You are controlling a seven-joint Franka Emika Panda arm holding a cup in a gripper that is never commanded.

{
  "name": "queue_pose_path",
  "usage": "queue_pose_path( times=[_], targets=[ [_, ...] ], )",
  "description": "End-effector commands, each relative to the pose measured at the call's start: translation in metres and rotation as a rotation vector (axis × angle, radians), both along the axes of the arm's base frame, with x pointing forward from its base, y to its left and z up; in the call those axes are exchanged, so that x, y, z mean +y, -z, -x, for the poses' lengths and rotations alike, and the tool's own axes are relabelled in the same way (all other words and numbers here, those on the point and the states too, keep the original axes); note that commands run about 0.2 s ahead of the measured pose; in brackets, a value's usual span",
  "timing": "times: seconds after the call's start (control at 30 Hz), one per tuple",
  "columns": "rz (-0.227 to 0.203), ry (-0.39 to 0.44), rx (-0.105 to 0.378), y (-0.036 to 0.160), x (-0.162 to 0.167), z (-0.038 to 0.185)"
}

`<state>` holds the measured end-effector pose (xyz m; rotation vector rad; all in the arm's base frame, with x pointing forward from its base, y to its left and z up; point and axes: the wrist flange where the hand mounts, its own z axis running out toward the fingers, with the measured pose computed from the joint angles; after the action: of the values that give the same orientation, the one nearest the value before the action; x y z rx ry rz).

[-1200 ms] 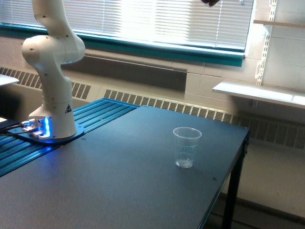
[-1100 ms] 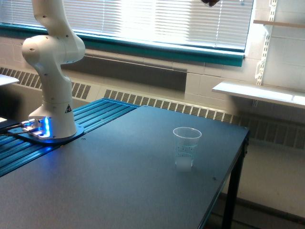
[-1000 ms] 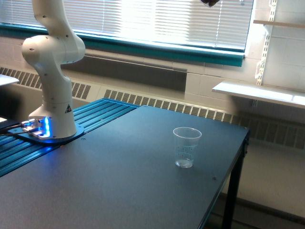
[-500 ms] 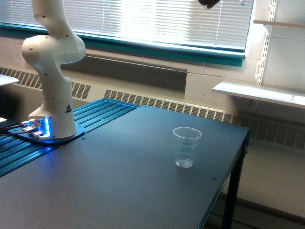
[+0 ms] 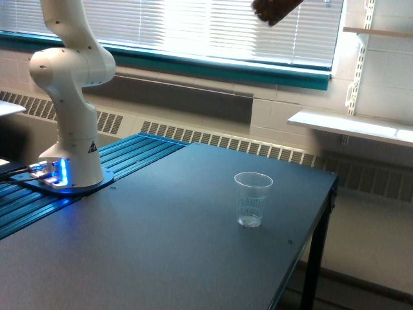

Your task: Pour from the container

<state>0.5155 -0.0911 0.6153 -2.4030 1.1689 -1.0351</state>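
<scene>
**Container tilting high above the cup**

You are looking at the white robot arm point(image 5: 70, 97) rising from its base at the exterior view's left and leaving the frame. Keep the tilt slow, centred over the clear tapered measuring cup point(image 5: 252, 199) standing on the dark table point(image 5: 161, 245). The small jar of brown granules point(image 5: 274, 9) is hanging tilted at the top edge; the gripper is lying out of view.

Lab: robot arm base point(image 5: 70, 148) bolted beside dark worktable point(image 5: 161, 252), wall radiator.
</scene>
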Motion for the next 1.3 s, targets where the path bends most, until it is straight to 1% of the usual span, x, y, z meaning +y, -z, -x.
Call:
queue_pose_path(
  times=[0.03,0.13,0.33,0.8,0.9,0.97,1.1,1.3],
  targets=[
    [0.045,-0.048,0.006,0.013,0.012,0.015],
    [0.062,-0.069,0.021,0.023,0.019,0.022],
    [0.081,-0.109,0.050,0.045,0.036,0.033],
    [0.093,-0.154,0.106,0.094,0.070,0.055],
    [0.093,-0.163,0.114,0.104,0.074,0.060],
    [0.103,-0.164,0.120,0.110,0.076,0.064],
    [0.115,-0.170,0.149,0.124,0.079,0.071],
    [0.113,-0.171,0.186,0.149,0.082,0.082]
  ],
)
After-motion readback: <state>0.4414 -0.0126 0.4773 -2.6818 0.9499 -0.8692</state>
